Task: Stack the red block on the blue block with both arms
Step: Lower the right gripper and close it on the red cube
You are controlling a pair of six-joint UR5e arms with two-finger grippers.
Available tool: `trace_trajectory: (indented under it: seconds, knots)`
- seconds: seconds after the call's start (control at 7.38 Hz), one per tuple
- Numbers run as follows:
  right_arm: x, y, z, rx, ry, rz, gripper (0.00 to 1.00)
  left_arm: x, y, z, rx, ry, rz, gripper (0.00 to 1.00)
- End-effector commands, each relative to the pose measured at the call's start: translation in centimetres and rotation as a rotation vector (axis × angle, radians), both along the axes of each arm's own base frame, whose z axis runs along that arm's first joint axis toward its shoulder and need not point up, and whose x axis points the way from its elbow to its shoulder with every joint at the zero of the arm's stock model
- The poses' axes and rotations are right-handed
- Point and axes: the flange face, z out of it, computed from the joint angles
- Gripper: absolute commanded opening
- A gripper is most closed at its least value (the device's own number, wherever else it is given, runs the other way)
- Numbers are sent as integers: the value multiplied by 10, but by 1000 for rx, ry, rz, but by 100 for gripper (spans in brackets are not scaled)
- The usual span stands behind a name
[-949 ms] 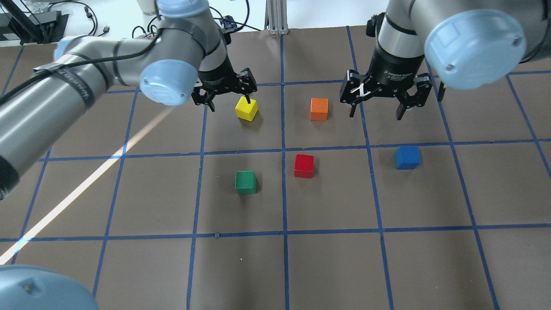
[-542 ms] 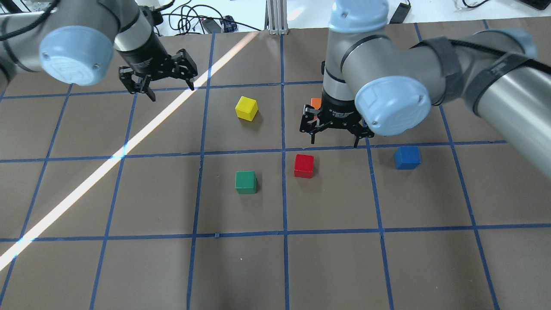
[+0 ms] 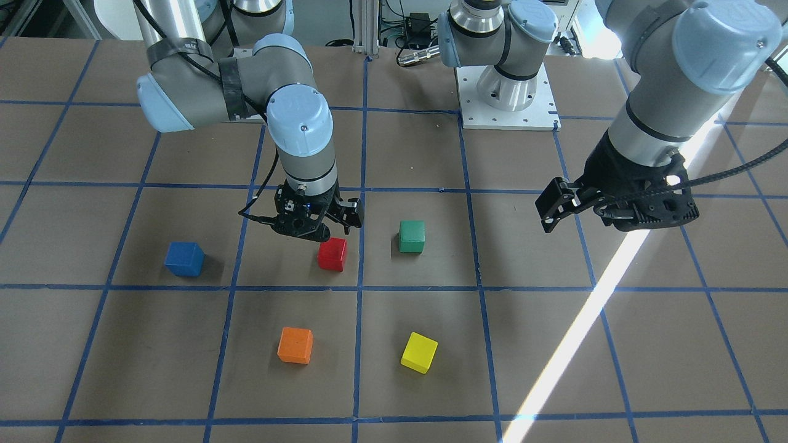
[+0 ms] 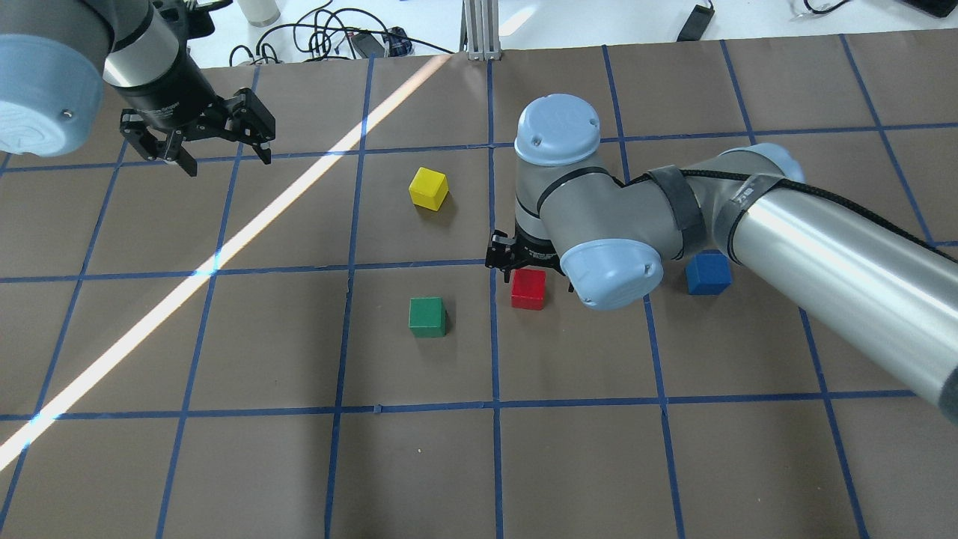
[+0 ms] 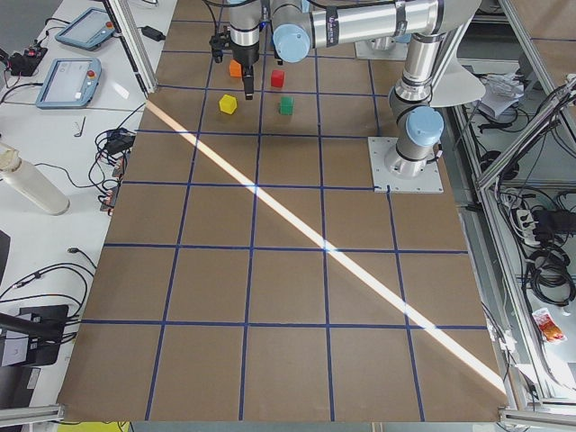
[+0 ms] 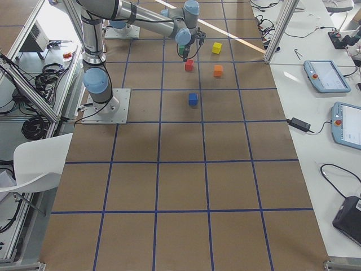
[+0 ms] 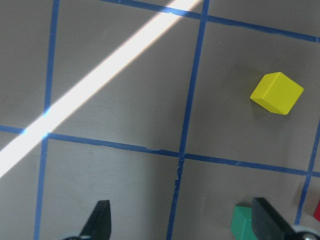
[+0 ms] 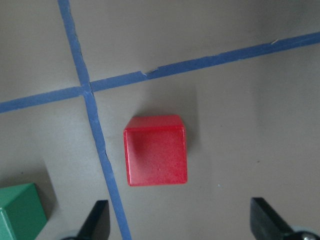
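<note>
The red block (image 4: 528,290) sits on the brown mat near the middle; it also shows in the front view (image 3: 332,254) and centred in the right wrist view (image 8: 156,150). My right gripper (image 3: 306,229) hovers open just above it, with one fingertip to each side (image 8: 181,222), not touching; in the overhead view (image 4: 524,263) the block is plainly visible. The blue block (image 4: 708,273) stands alone about one grid square to the right, also seen in the front view (image 3: 184,258). My left gripper (image 4: 226,161) is open and empty, raised at the far back left.
A green cube (image 4: 427,317) sits just left of the red block. A yellow cube (image 4: 429,188) lies further back, and an orange cube (image 3: 295,344) is hidden under the right arm in the overhead view. A sunlight stripe crosses the mat on the left.
My right arm has swung from the back right over the orange cube and come down over the red block. My left gripper has drawn away from the yellow cube to the far left.
</note>
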Motion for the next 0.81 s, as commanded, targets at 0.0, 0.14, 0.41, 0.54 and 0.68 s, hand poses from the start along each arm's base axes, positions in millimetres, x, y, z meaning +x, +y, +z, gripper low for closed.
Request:
trace_trajectory:
  seconds: [0.0,0.14,0.41,0.54,0.68]
  knots:
    - [4,-7,-21,-32,-11,1,100,1,16,-10,4,0,-52,100]
    - [5,-10,-30,-28,-9,10,100,1,17,-9,2,-3,-69,100]
    - [7,-15,-49,-25,-9,15,100,1,17,-5,-6,4,-65,100]
    - [7,-15,-51,-22,-6,15,96,-1,12,-11,2,16,-45,100]
    - [6,-13,-54,-17,-4,19,96,-2,14,-4,-10,18,-47,100]
